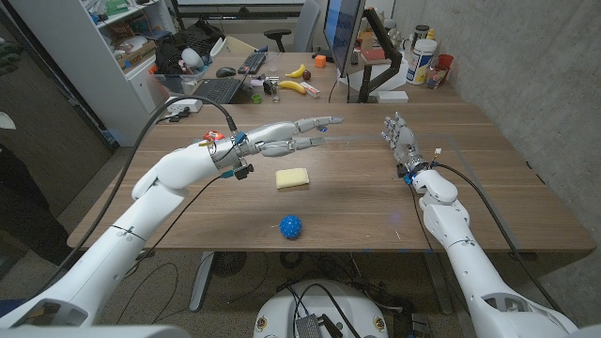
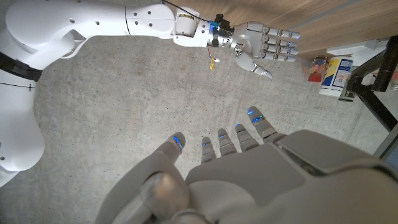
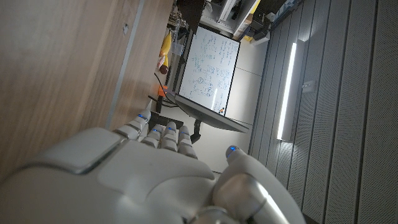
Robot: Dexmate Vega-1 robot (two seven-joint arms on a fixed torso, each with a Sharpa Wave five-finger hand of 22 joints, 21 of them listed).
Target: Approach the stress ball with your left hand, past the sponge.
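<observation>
A blue stress ball [image 1: 291,226] lies on the wooden table [image 1: 488,178] near its front edge, in the middle. A pale yellow sponge [image 1: 292,177] lies a little farther back. My left hand [image 1: 293,134] hovers open above the table behind the sponge, fingers stretched toward the right and holding nothing. In the left wrist view its fingers [image 2: 219,139] are spread. My right hand [image 1: 400,137] is held level at the right side of the table, open and empty; it also shows across from the left hand [image 2: 264,43].
Behind the table stand a monitor [image 1: 344,28], a keyboard [image 1: 218,89], bananas [image 1: 296,86] and bottles [image 1: 423,61]. A black cable [image 1: 174,108] arcs over my left forearm. A shelf unit [image 1: 113,47] stands at the back left.
</observation>
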